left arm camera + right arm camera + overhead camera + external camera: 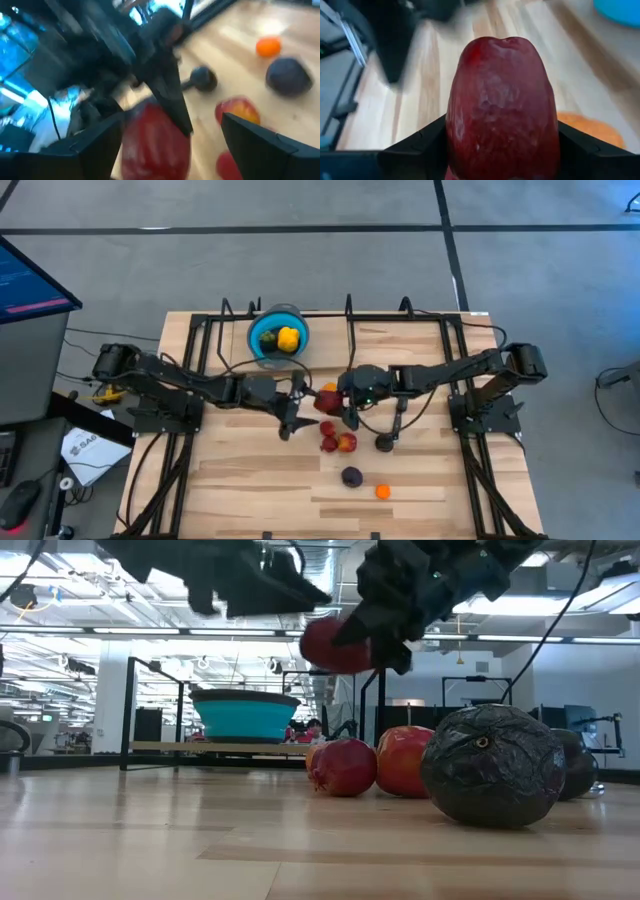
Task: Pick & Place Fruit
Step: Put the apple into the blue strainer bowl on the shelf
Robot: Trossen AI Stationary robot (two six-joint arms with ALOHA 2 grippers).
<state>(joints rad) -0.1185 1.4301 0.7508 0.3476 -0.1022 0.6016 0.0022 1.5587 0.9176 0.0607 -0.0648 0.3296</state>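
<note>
A red fruit (326, 401) hangs above the table's middle in my right gripper (340, 402), which is shut on it; it also shows in the low view (335, 645). My left gripper (296, 406) is open just left of it, and in its wrist view its fingers (100, 145) stand wide on either side of the red fruit (155, 145). Two red pieces (328, 437), a red-yellow one (347, 443), a dark purple one (352, 476) and a small orange one (383, 491) lie on the table. The blue bowl (263, 350) holds a yellow piece (288, 338) and a greenish piece (267, 337). My right gripper (502, 150) pinches the red fruit by its two sides (457, 125), one finger on each. The fingers come from the table's right. The fruit is lifted clear of the table, its blunt end (502, 45) pointing away from the wrist.
A small dark round object (385, 442) lies right of the fruit cluster. An orange piece (590, 127) shows just beyond the held fruit. A black metal frame (350, 310) runs along the far edge and the sides. Bare wood (240, 480) lies toward the near edge.
</note>
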